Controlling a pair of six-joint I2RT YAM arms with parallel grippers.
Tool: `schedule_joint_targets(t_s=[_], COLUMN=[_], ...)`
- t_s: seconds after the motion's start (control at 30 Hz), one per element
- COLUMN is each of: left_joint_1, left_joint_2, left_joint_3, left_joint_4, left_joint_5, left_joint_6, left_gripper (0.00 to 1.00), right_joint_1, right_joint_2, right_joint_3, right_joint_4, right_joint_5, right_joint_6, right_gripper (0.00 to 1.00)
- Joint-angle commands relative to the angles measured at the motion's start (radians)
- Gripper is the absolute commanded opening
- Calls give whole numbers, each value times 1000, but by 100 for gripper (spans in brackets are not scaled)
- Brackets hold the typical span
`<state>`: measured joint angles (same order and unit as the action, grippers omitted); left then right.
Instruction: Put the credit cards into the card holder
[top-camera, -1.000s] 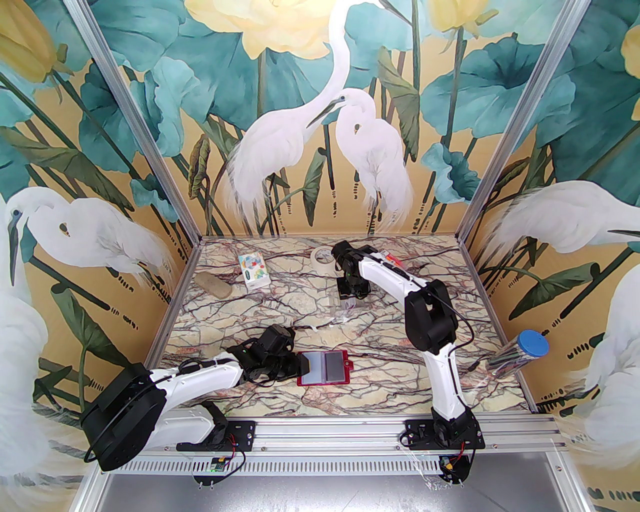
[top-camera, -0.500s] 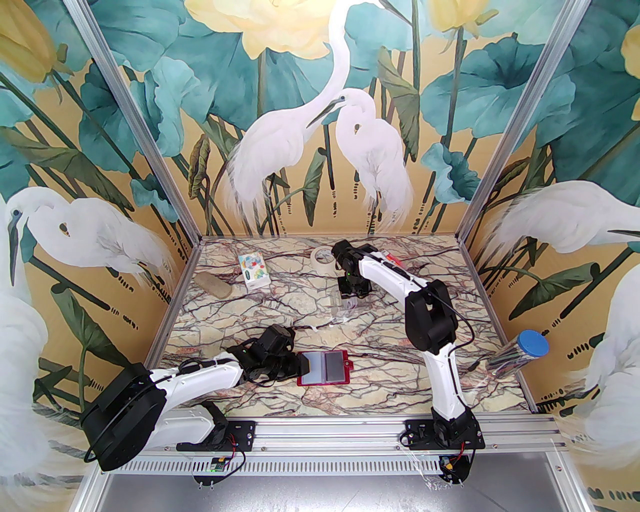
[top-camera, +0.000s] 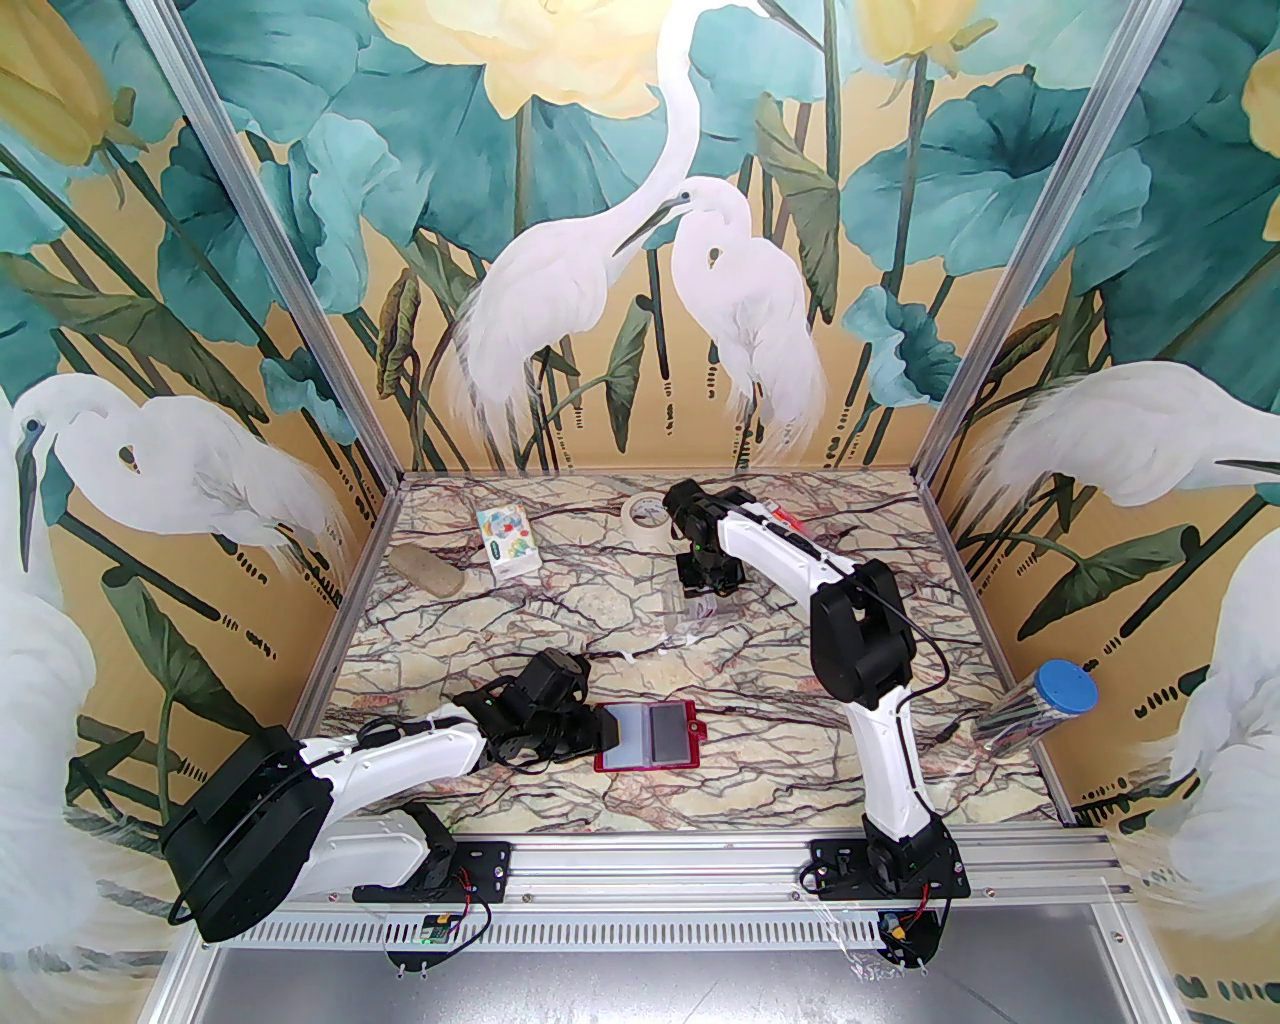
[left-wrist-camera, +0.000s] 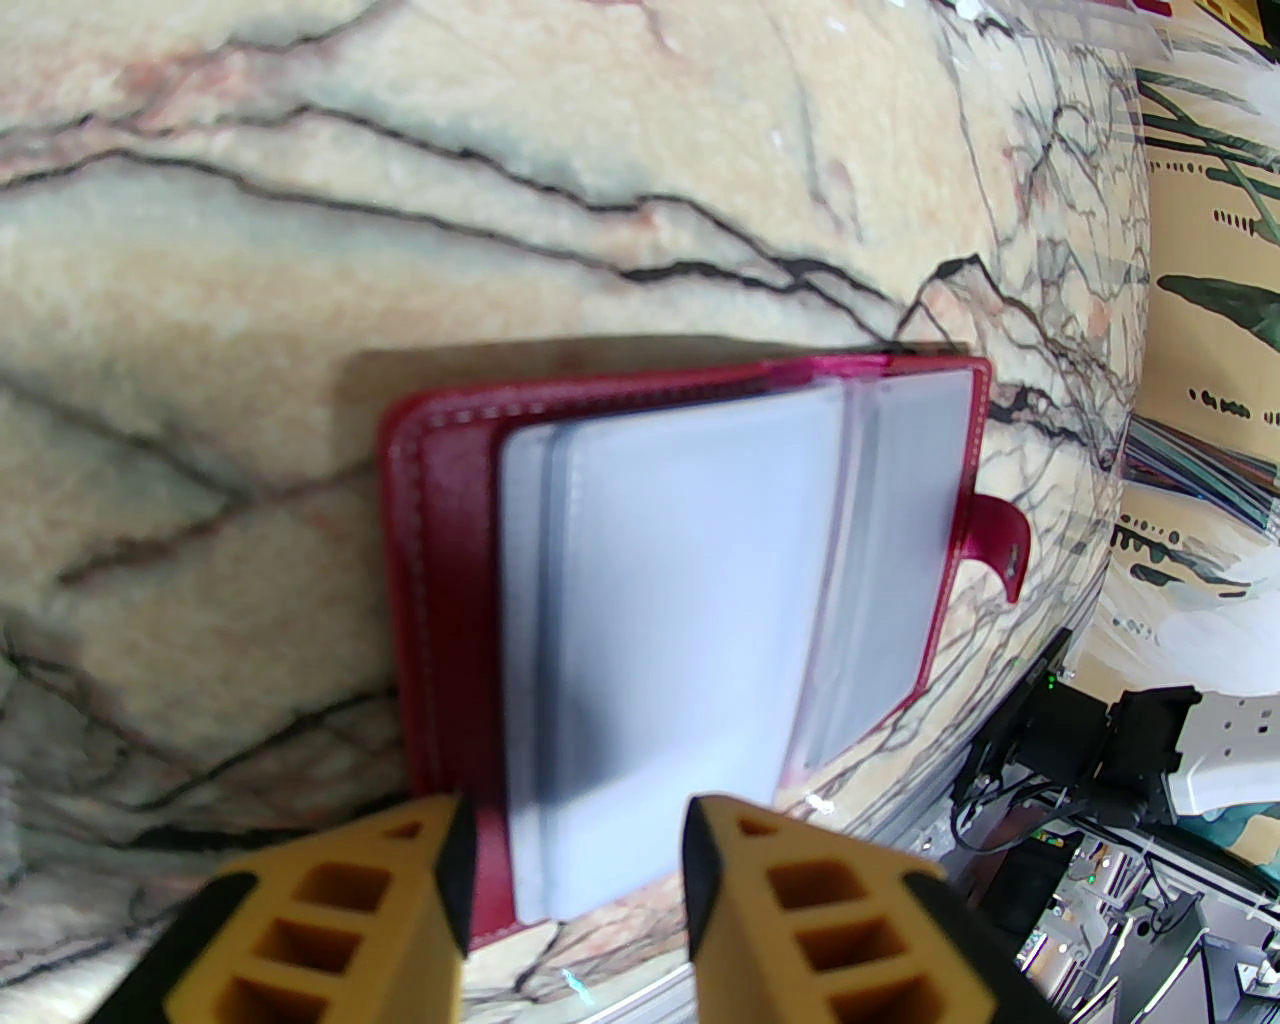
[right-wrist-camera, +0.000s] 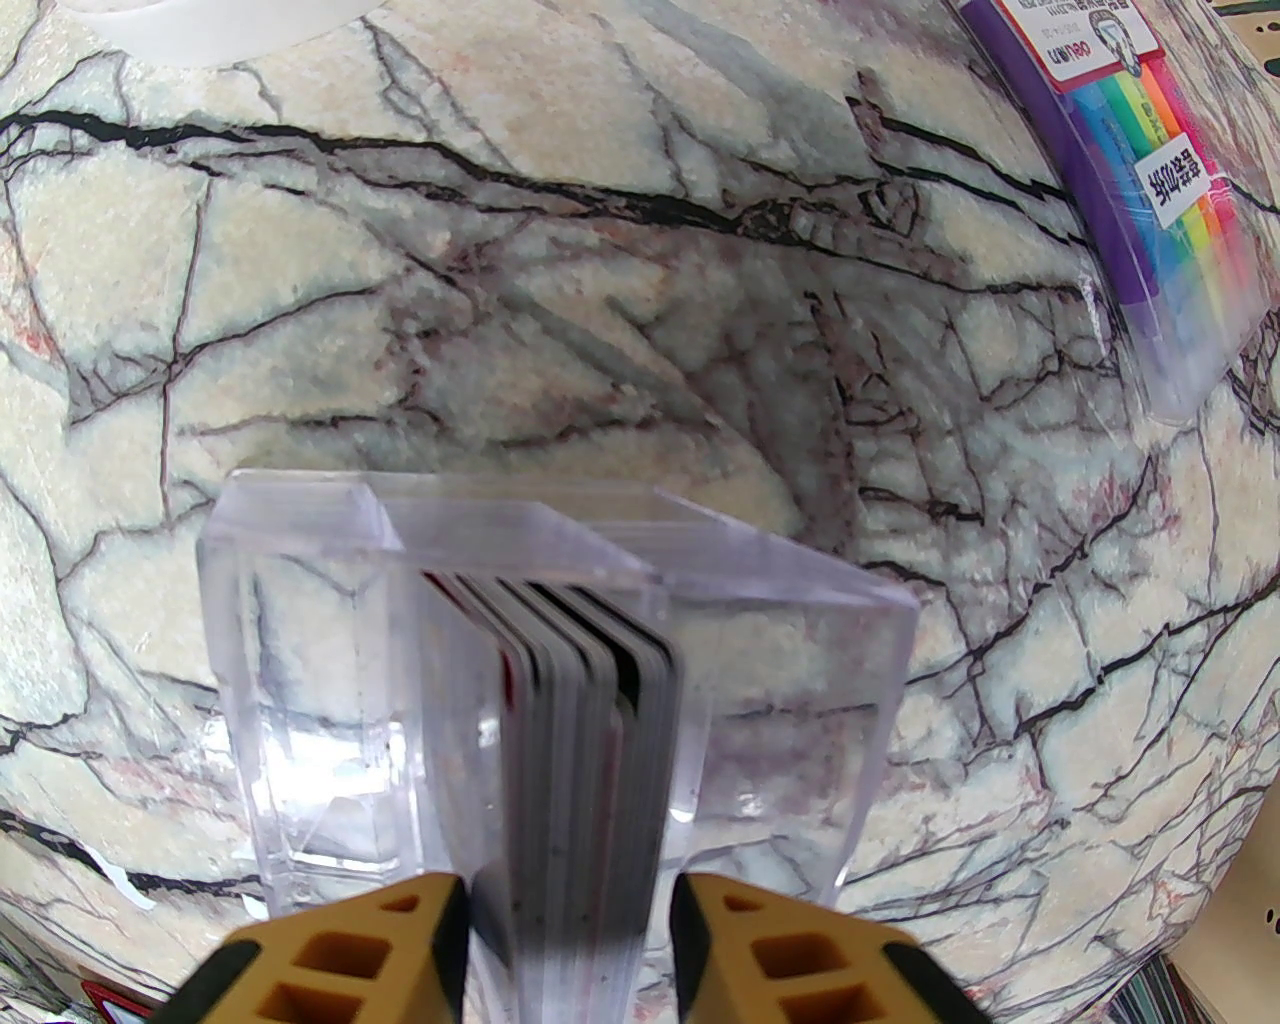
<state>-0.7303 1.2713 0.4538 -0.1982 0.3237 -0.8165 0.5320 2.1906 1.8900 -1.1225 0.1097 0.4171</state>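
Since the right end effector (right-wrist-camera: 572, 930) gripped the whole stack of cards (right-wrist-camera: 590, 720) standing in the box (right-wrist-camera: 300, 650), several might lift together and spill. The left end effector (left-wrist-camera: 575, 870), half-open, straddled the near edge of the open holder (left-wrist-camera: 440, 560) on the desk (left-wrist-camera: 300, 200); if unpinned, the holder could slide.

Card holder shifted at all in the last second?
No. The card holder lies on the same veins of the marble table, equally far from the front rail.
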Motion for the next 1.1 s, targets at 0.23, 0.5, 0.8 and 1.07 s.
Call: schedule_joint_targets(t_s=[0.23, 0.5, 0.8, 1.07], left_joint_1=[5, 5, 4, 4], left_joint_2=[1, 12, 23, 30], left_joint_3=[22, 28, 33, 36], left_joint_4=[-4, -1, 2, 4], left_joint_5=[9, 11, 15, 16], left_joint_6=[15, 17, 21, 22], left_gripper=[40, 40, 40, 40], right_joint_1=[3, 1, 3, 10], right_joint_2=[-8, -9, -10, -10], right_joint_3=[35, 45, 63, 80], right_joint_4=[-54, -69, -92, -108], right_joint_5=[62, 87, 101, 101], right_joint_6=[-11, -9, -9, -10], right_gripper=[39, 40, 40, 34])
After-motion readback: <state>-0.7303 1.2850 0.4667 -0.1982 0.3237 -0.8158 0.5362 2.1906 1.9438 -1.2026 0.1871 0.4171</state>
